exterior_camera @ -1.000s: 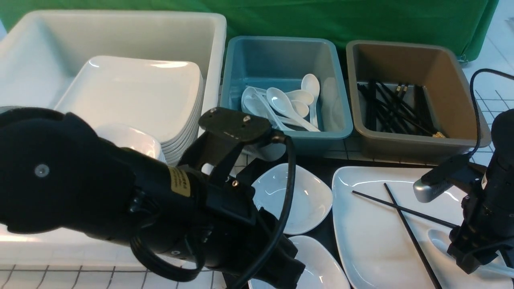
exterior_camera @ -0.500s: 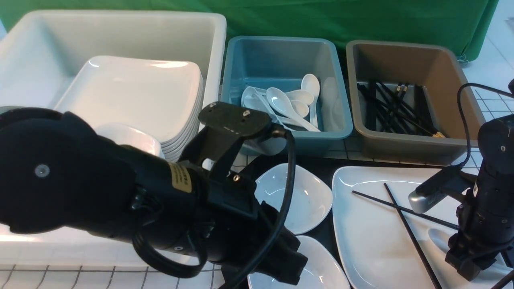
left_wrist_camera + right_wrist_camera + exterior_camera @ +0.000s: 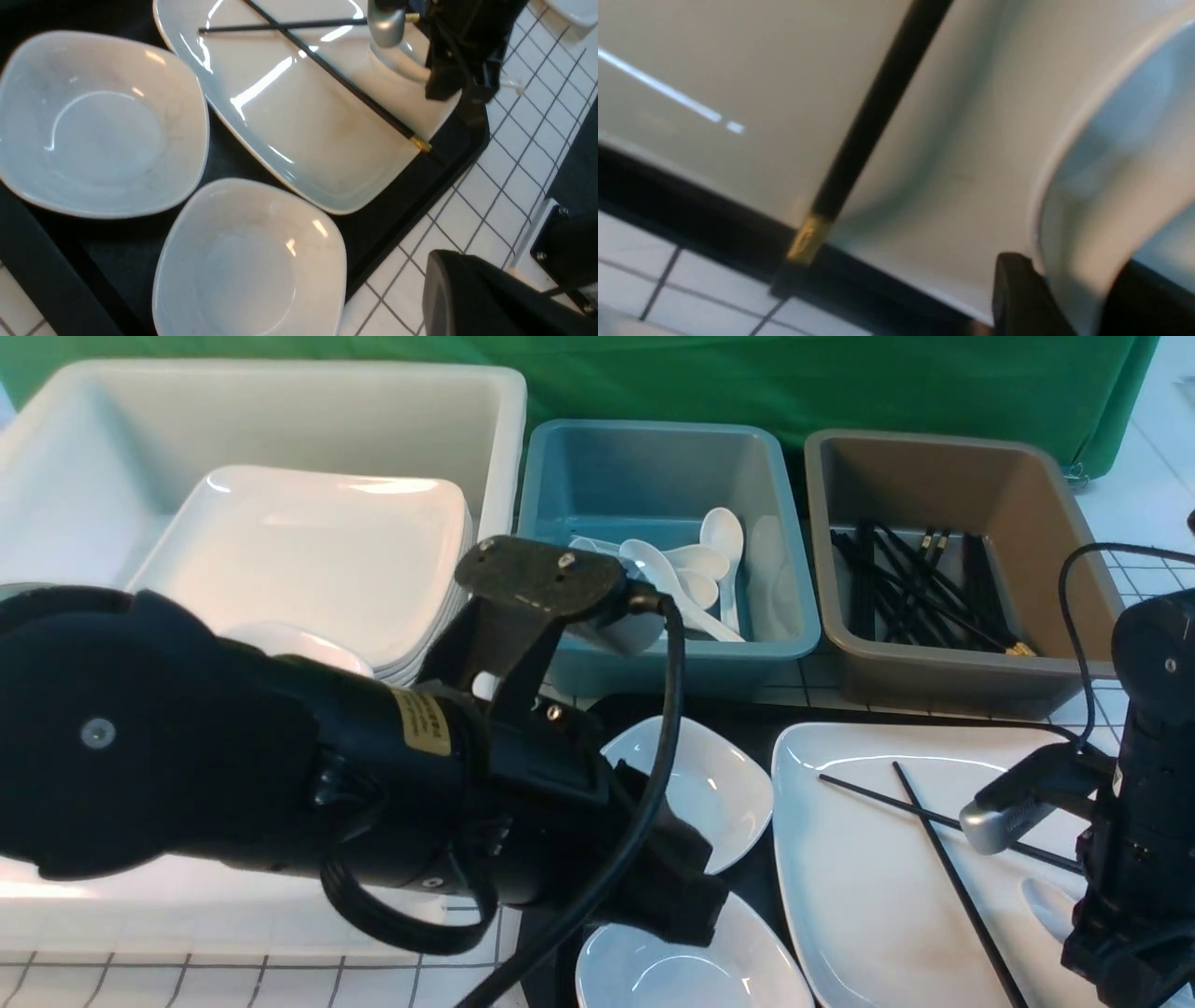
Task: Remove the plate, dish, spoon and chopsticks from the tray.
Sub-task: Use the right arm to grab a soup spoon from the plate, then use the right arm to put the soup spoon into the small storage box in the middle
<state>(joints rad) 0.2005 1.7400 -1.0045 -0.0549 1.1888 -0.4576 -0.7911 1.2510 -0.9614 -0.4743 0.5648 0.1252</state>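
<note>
The black tray (image 3: 747, 723) holds the large white plate (image 3: 868, 887) and two small squarish white dishes (image 3: 724, 793) (image 3: 672, 975). Two black chopsticks (image 3: 943, 854) lie crossed on the plate. The white spoon (image 3: 1046, 905) lies at the plate's right end. My right gripper (image 3: 1120, 971) is down on the spoon's handle. In the right wrist view one finger shows beside the spoon (image 3: 1111, 163), next to a chopstick (image 3: 873, 116). My left gripper (image 3: 681, 896) hovers over the near small dish (image 3: 252, 261). Only one finger (image 3: 467, 289) shows, but the gripper is shut on nothing.
A white bin (image 3: 504, 448) at the back left holds stacked plates and small dishes. A blue bin (image 3: 784, 523) holds spoons. A brown bin (image 3: 1055, 523) holds chopsticks. The left arm's bulk hides the near left. A green cloth hangs behind.
My right gripper has sunk lower onto the spoon's handle at the plate's right end. My left arm has lifted slightly and shifted right over the small dishes.
</note>
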